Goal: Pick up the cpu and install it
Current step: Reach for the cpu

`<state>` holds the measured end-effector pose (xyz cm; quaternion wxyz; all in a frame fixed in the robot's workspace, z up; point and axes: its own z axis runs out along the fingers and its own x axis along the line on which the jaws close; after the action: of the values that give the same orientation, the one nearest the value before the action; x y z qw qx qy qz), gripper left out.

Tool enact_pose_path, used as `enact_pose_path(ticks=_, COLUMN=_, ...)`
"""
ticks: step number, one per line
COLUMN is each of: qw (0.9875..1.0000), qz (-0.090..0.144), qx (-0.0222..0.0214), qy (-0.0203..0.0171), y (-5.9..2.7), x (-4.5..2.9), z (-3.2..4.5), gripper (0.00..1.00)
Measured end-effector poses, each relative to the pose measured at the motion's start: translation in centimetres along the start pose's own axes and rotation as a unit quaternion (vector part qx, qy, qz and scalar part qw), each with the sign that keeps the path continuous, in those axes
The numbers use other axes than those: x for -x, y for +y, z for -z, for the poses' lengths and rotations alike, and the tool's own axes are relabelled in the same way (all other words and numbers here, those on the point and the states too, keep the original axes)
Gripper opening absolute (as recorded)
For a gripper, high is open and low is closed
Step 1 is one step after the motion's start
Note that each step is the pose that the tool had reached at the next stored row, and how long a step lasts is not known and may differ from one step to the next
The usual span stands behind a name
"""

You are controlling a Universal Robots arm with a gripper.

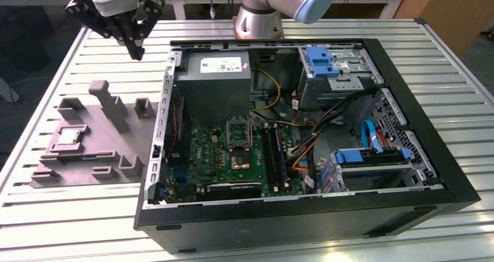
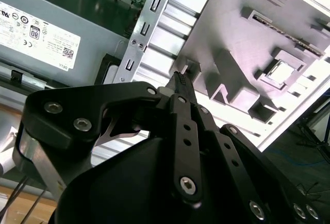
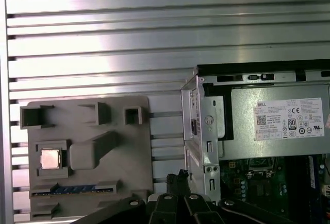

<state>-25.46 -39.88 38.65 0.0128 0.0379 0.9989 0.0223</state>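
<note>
The arm's gripper (image 1: 139, 52) is hanging over the worktop (image 1: 77, 216) near its corner at the exterior view's upper left. Its fingertips are pressed together and gripping nothing. The top of the exterior view is cutting off the gripper's mount, along with most of the arm (image 1: 266, 10) behind it.

The cpu (image 1: 69, 137) is lying flat in a square recess of the grey-purple tray (image 1: 96, 132), well apart from the gripper. The recess is on the side of the tray toward the worktop's edge at the exterior view's left. In both wrist views the chip is showing as a pale square, (image 3: 50, 158) and (image 2: 281, 72), and glare is washing out its surface in the second.

The open computer case (image 1: 309, 216) is sitting just beside the tray. Inside it, the grey power supply (image 1: 220, 80) is lying next to the metal-framed socket (image 1: 239, 132). The socket's centre is looking dark, and whether its cover is up is hard to make out.

In the first wrist view the closed tips (image 3: 180, 176) are showing between the tray's edge and the case's metal wall. The gripper's black linkages are hiding the slats and part of the board beneath them. In the second wrist view those linkages are blocking most of the foreground.
</note>
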Motion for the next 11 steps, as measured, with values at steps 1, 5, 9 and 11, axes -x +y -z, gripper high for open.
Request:
enact_pose_path(ticks=1, qw=1.0, qz=0.0, qx=0.0, qy=0.0, y=0.0, x=-0.06, z=0.0, gripper=0.11)
enact_pose_path(ticks=5, qw=1.0, qz=0.0, qx=0.0, qy=0.0, y=-0.02, x=-0.27, z=-0.01, gripper=0.11)
enact_pose_path(ticks=9, qw=1.0, qz=0.0, qx=0.0, qy=0.0, y=-0.03, x=-0.4, z=0.0, gripper=0.11)
enact_pose_path(ticks=11, qw=1.0, qz=0.0, qx=0.0, qy=0.0, y=-0.04, x=-0.47, z=0.0, gripper=0.11)
